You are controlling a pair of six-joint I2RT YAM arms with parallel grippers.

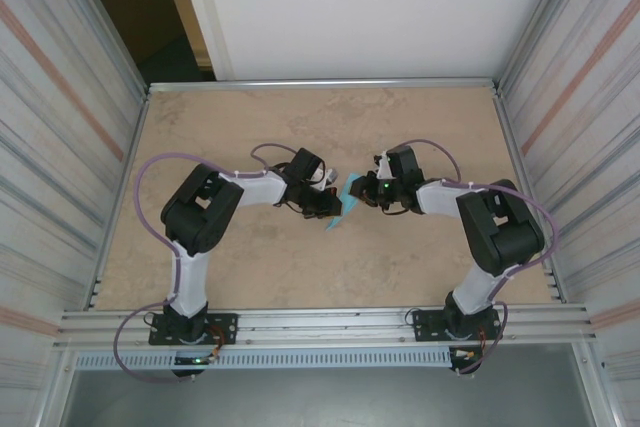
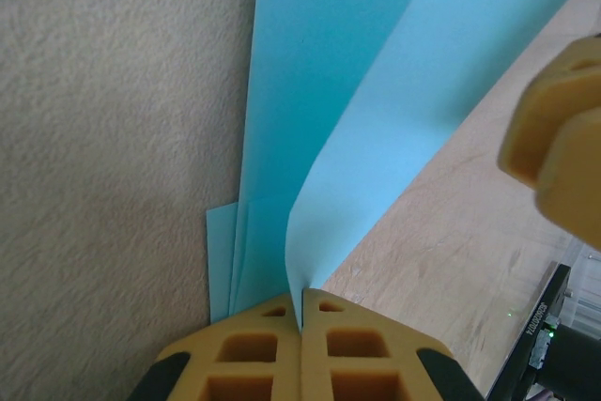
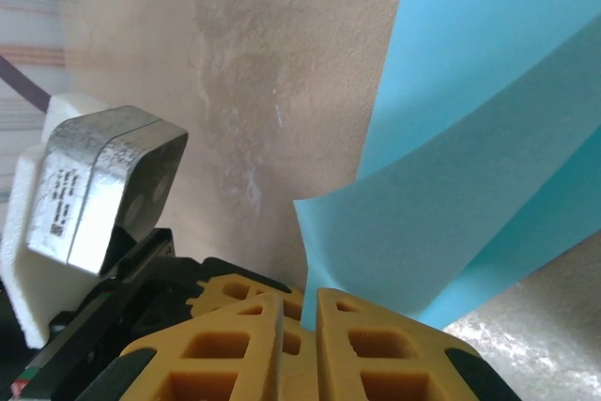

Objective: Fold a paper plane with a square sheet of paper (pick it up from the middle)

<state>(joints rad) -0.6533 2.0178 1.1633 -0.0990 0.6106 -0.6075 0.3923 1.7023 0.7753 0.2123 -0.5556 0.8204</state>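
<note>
1. As seen from above, found the square sheet of paper (image 1: 350, 197) near the middle of the table (image 1: 250, 127), directly between the left gripper (image 1: 328, 209) and the right gripper (image 1: 368, 190), with each arm reaching inward from its own side.
2. Noted the sheet in that view as a small light-blue folded shape, one pointed end toward the near left. Cannot tell from above whether lifted or resting on the table.
3. In the left wrist view, found the left gripper's yellow fingers (image 2: 254, 345) pressed fully together, with a light-blue flap of the sheet pinched at the tips and curving up and away.
4. Recorded further blue layers behind that flap, with stepped edges just left of the fingertips.
5. Noted a blurred yellow finger (image 2: 554, 147) of the right gripper at the right edge of the same view, close beside the sheet.
6. In the right wrist view, found the right gripper's jaws drawn almost together, with a slim slit left between and the sheet's lower corner running down into that slit. Cannot tell whether pinched firmly there.
7. Observed two blue layers in that view, the front one in shadow and lying across the rear one.
8. Logged a grey metal block (image 3: 103, 185) on a white mount at the left of the right wrist view, apart from the sheet.
</note>
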